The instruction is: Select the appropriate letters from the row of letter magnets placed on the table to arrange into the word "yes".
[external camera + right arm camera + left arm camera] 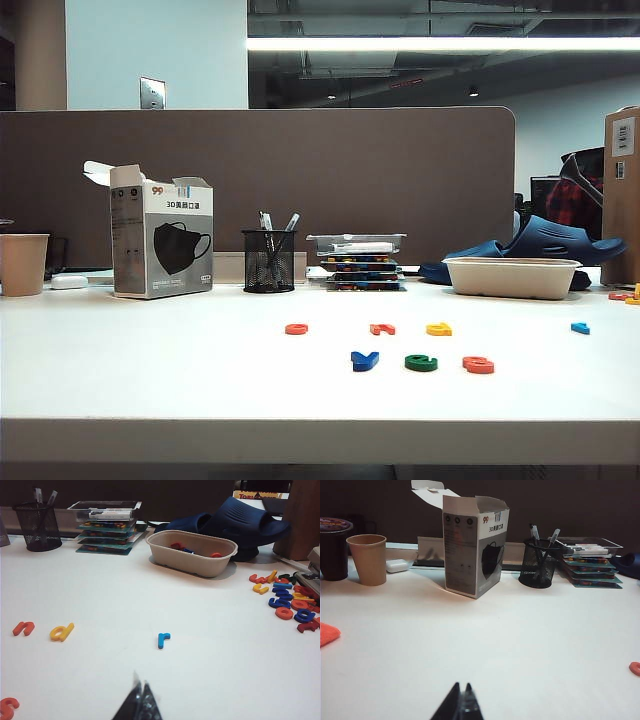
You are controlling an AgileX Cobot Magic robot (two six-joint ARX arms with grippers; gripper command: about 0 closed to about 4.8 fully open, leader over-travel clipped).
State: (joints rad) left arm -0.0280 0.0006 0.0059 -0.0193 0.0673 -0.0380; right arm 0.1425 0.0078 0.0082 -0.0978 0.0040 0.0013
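Note:
Near the front of the white table [150, 380] lie a dark blue Y [365, 360], a dark green e [421, 363] and a red-orange s [478, 365], side by side. Behind them is the row of letter magnets: a red-orange one [296, 328], a red-orange n [382, 328], a yellow one [439, 328] and a light blue one [580, 327]. My right gripper [140, 684] is shut and empty above bare table, short of the light blue r [163, 640], yellow letter [62, 632] and n [23, 627]. My left gripper [461, 685] is shut and empty. Neither gripper shows in the exterior view.
At the back stand a paper cup [22, 263], an open mask box [160, 245], a mesh pen holder [268, 260], stacked cases [358, 262], a beige tray [510, 276] and blue slippers [555, 243]. A pile of loose letters [290, 597] lies at the far right.

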